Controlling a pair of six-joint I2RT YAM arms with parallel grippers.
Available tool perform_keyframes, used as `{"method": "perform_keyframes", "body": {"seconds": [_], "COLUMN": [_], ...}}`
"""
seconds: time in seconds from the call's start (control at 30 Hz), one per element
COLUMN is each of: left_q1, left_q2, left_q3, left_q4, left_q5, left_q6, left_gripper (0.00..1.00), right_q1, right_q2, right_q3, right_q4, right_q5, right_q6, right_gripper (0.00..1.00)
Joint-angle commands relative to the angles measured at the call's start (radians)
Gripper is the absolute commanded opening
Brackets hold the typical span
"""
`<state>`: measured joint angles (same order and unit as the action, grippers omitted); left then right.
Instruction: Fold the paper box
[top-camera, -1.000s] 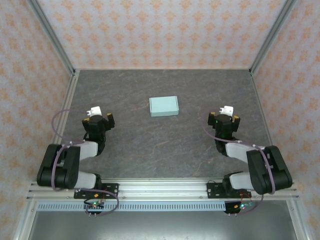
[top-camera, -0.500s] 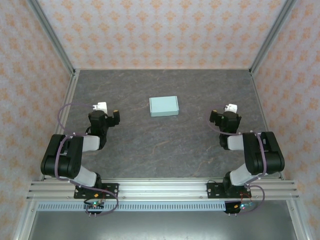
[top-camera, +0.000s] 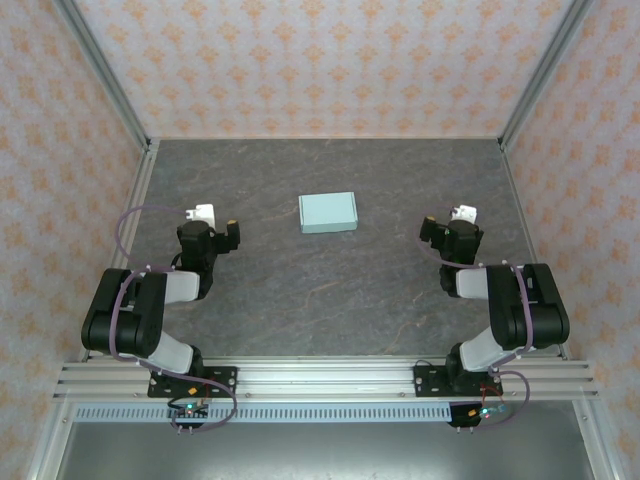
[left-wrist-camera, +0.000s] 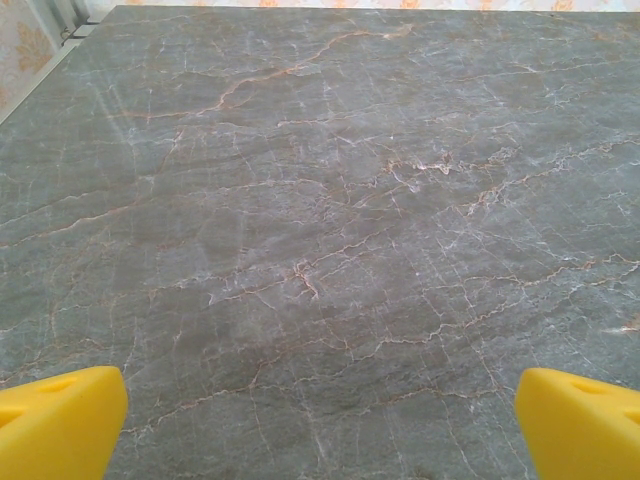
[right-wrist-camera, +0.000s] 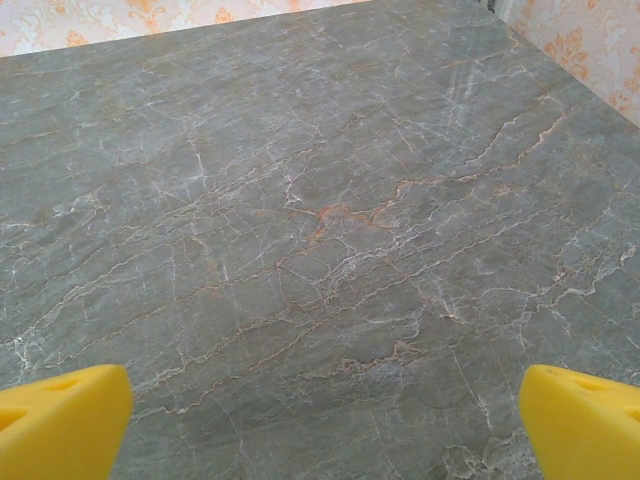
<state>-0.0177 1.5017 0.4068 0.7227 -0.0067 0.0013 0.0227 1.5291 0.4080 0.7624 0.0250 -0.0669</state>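
One paper box (top-camera: 328, 212), seemingly closed, lying free

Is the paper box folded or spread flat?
Folded: the paper box lies as a compact rectangle on the table, no flaps sticking out.

Tabletop (top-camera: 320, 300) is a dark grey stone-look slab, thin rusty-orange and white veins running all over it. The walls (top-camera: 320, 60) around it have pale peach wallpaper with a repeating orange floral print. Silver metal posts (top-camera: 107, 75) run up the back corners. Along the near edge there's an aluminium rail (top-camera: 320, 378), then a pale strip (top-camera: 320, 411) that looks slotted, though it's kinda too small to be sure.
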Motion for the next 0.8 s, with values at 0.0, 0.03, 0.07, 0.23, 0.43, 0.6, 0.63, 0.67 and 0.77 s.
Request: {"method": "perform_keyframes", "body": {"seconds": [0.0, 0.03, 0.07, 0.23, 0.43, 0.6, 0.63, 0.67, 0.77], "left_q1": [-0.002, -0.002, -0.003, -0.006, -0.01, -0.01, -0.009, -0.01, -0.008], "left_q2": [-0.006, -0.006, -0.006, -0.006, -0.006, -0.006, -0.006, -0.006, -0.006], "left_q3": [0.018, 0.018, 0.018, 0.019, 0.02, 0.02, 0.02, 0.02, 0.02], "left_q4": [0.02, 0.02, 0.02, 0.02, 0.018, 0.018, 0.019, 0.019, 0.02], "left_q5": [-0.003, -0.004, -0.004, -0.009, -0.018, -0.018, -0.018, -0.018, -0.018], "left_q6": [0.013, 0.014, 0.013, 0.015, 0.017, 0.016, 0.017, 0.016, 0.016], "left_gripper": [1.0, 1.0, 1.0, 1.0, 1.0, 1.0, 1.0, 1.0, 1.0], "right_q1": [-0.001, -0.001, 0.0, -0.001, 0.0, 0.0, 0.001, 0.0, 0.0], "right_q2": [-0.011, -0.011, -0.012, -0.012, -0.011, -0.011, -0.011, -0.01, -0.009], "right_q3": [0.017, 0.017, 0.018, 0.02, 0.019, 0.018, 0.019, 0.018, 0.018], "right_q4": [-0.005, -0.006, -0.006, -0.005, -0.005, -0.006, -0.006, -0.006, -0.006], "right_q5": [-0.01, -0.01, -0.011, -0.01, -0.011, -0.011, -0.01, -0.011, -0.011], "right_q6": [0.015, 0.014, 0.014, 0.015, 0.015, 0.014, 0.015, 0.014, 0.015], "right_gripper": [0.99, 0.99, 0.99, 0.99, 0.99, 0.99, 0.99, 0.99, 0.99]}}
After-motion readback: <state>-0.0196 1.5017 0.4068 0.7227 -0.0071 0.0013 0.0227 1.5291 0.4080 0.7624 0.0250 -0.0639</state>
